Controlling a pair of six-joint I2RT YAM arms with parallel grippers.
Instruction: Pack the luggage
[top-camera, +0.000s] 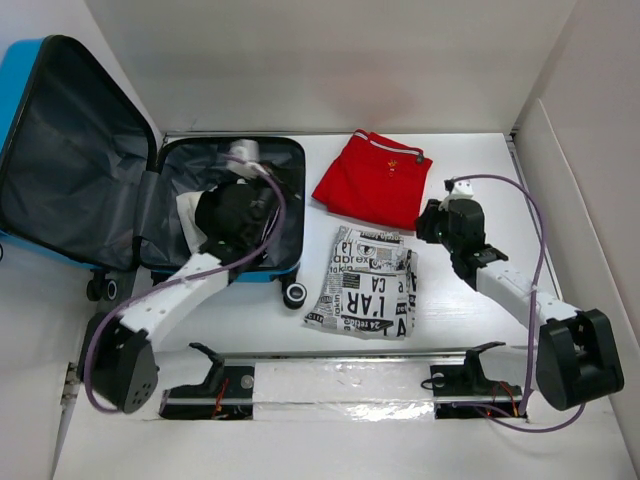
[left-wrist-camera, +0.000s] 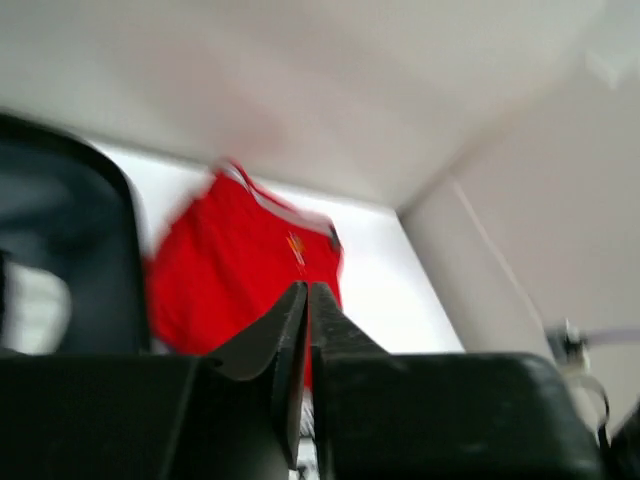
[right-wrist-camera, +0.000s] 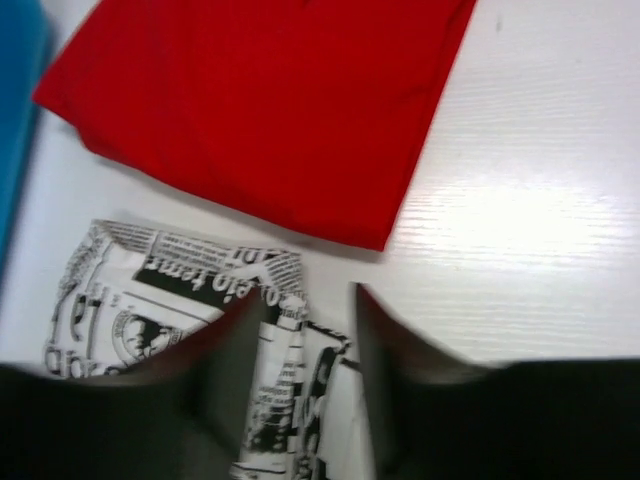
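Observation:
The blue luggage (top-camera: 70, 150) lies open at the left, lid propped up, its dark-lined base (top-camera: 285, 160) beside it. My left gripper (top-camera: 250, 212) hovers over the base, and its jaws (left-wrist-camera: 308, 290) are shut with nothing between them. A pale item (top-camera: 188, 210) lies in the base under that arm. A folded red garment (top-camera: 372, 180) lies on the table to the right of the case and also shows in the left wrist view (left-wrist-camera: 240, 260). A newspaper-print cloth (top-camera: 365, 285) lies in front of it. My right gripper (top-camera: 428, 225) is open just above that cloth's edge (right-wrist-camera: 270, 380), near the red garment (right-wrist-camera: 270, 110).
White walls enclose the table at the back and the right (top-camera: 580, 200). A metal rail with black clamps (top-camera: 340, 375) runs along the near edge between the arm bases. The luggage's wheels (top-camera: 295, 293) stick out toward the front.

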